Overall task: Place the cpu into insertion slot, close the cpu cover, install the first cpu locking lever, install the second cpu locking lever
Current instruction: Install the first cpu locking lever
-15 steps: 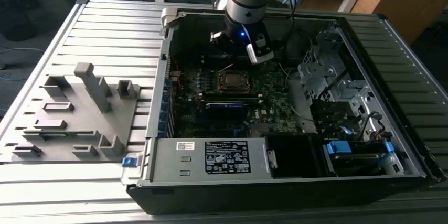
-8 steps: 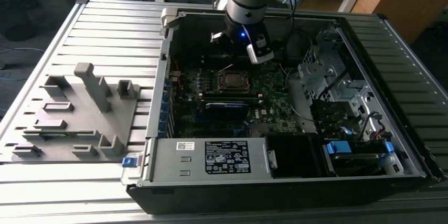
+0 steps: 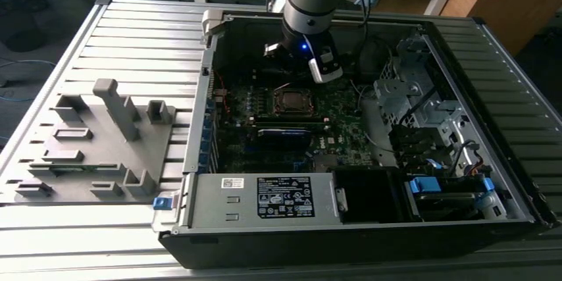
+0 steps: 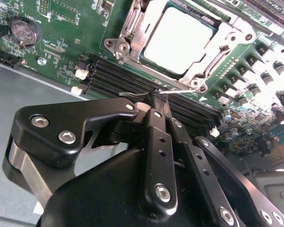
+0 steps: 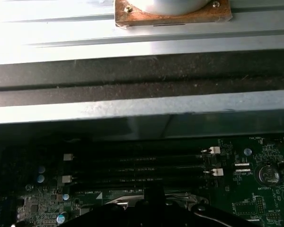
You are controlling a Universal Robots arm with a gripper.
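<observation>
The tool (image 4: 157,97) stands inside the case (image 3: 395,241) on the bench (image 3: 131,31). Its fingers are drawn narrow, and the tips are right at the thin wire lever (image 4: 132,93), though not holding it. The lever runs crosswise to the fingers, from the near corner of the cover out over the memory slots (image 4: 118,80). The cpu (image 4: 177,38) lies flat under the lowered cover, just beyond the tool tips and straight ahead of them.
</observation>
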